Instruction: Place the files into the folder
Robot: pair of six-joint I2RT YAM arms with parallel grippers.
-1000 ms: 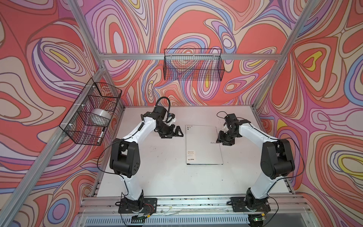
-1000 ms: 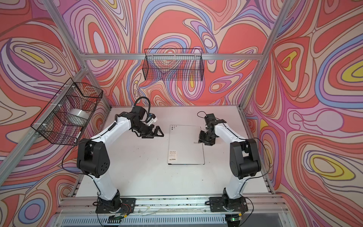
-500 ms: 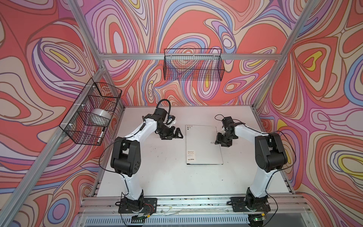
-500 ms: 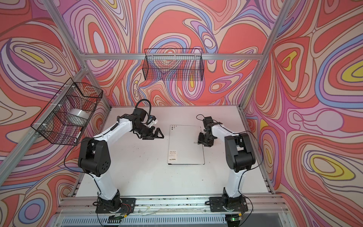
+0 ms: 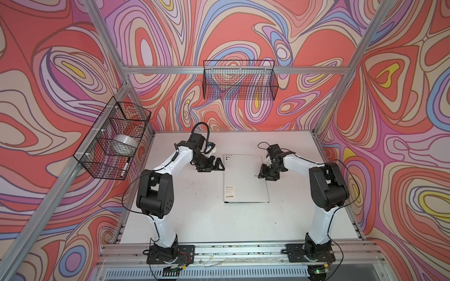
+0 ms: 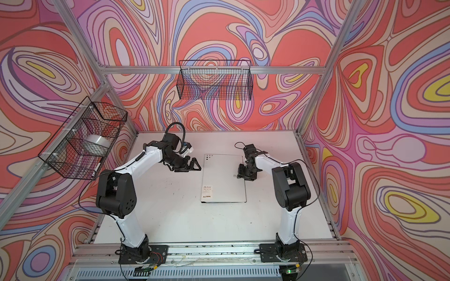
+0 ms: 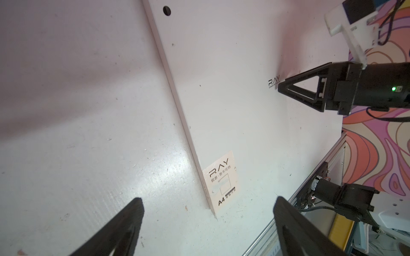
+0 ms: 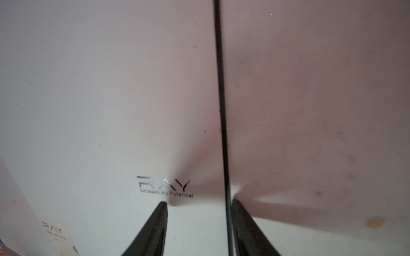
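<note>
The folder [image 5: 246, 180] [image 6: 222, 180] lies shut and flat on the white table, white side up, with "RAY" logos and black dots near its far left corner. The files are not in view. My left gripper [image 5: 219, 166] [image 6: 196, 165] [image 7: 207, 199] is wide open and empty, raised beside the folder's [image 7: 233, 99] left spine edge at the far end. My right gripper [image 5: 264, 176] [image 6: 242, 176] [image 8: 199, 201] [image 7: 280, 86] points down at the folder's [image 8: 111, 99] right edge. It is open: one finger rests on the cover, one just outside the dark edge line.
A wire basket [image 5: 112, 143] on the left wall holds a roll of tape and a marker. A second wire basket [image 5: 239, 80] hangs on the back wall. An aluminium rail [image 5: 231, 250] with both arm bases runs along the table's front edge.
The right arm has folded its elbow inward and its gripper has shifted slightly left onto the folder's right edge. The left gripper has barely moved. The folder has slid a little to the left.
</note>
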